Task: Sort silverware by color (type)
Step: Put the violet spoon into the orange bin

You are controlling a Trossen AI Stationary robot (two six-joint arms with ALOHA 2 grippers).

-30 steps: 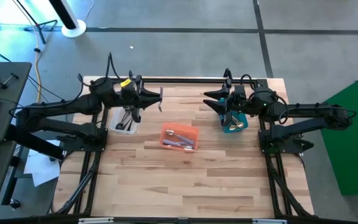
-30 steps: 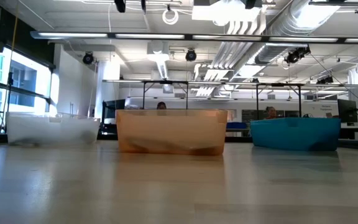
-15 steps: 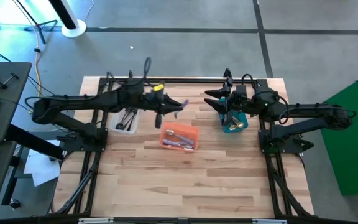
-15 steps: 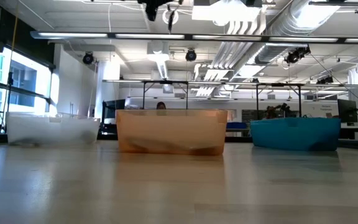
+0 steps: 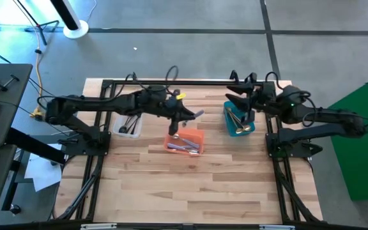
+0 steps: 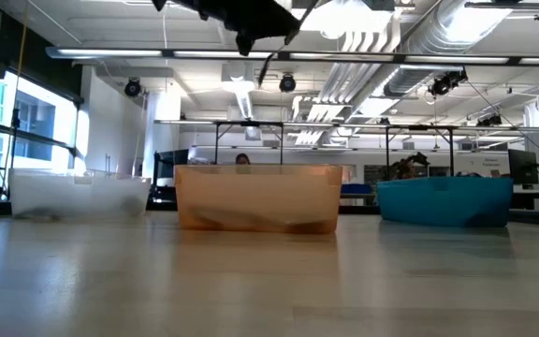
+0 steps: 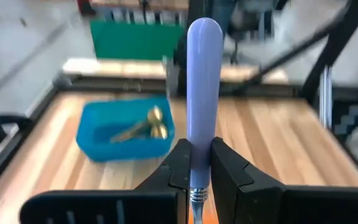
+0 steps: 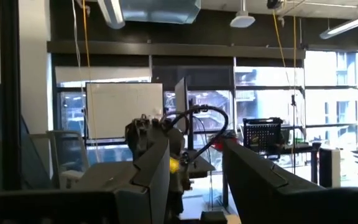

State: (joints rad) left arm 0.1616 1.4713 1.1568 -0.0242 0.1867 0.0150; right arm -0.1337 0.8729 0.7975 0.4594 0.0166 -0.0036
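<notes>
My left gripper (image 5: 187, 117) hangs above the orange bin (image 5: 184, 141), shut on a spoon with a pale lavender handle (image 7: 203, 87). The orange bin holds more lavender-handled spoons (image 5: 185, 146). Black spoons (image 5: 131, 121) lie in the clear bin (image 5: 129, 130) at the left. Gold spoons (image 5: 237, 121) lie in the teal bin (image 5: 239, 121) at the right. My right gripper (image 5: 239, 102) stands open by the teal bin's far side, tipped upward, nothing between its fingers (image 8: 154, 174). My left gripper pinches the spoon between its two fingers at the lower end of the lavender handle (image 7: 196, 174), just above the metal neck. The fingers reach from the table's left, across the spoon. The handle sticks out past the fingertips toward the right, clear of the bin; the metal end shows below the fingers.
The three bins stand in a row across the table's far half: clear (image 6: 78, 197), orange (image 6: 258, 198), teal (image 6: 445, 201). The near half of the wooden table (image 5: 190, 185) is bare. A black frame rail (image 5: 197, 82) runs along the far edge.
My left gripper has carried the lavender-handled spoon from right of the clear bin toward the table's right, sinking a little, and now hangs over the orange bin. My right gripper has drawn back toward the right edge and tipped upward, uncovering the teal bin.
</notes>
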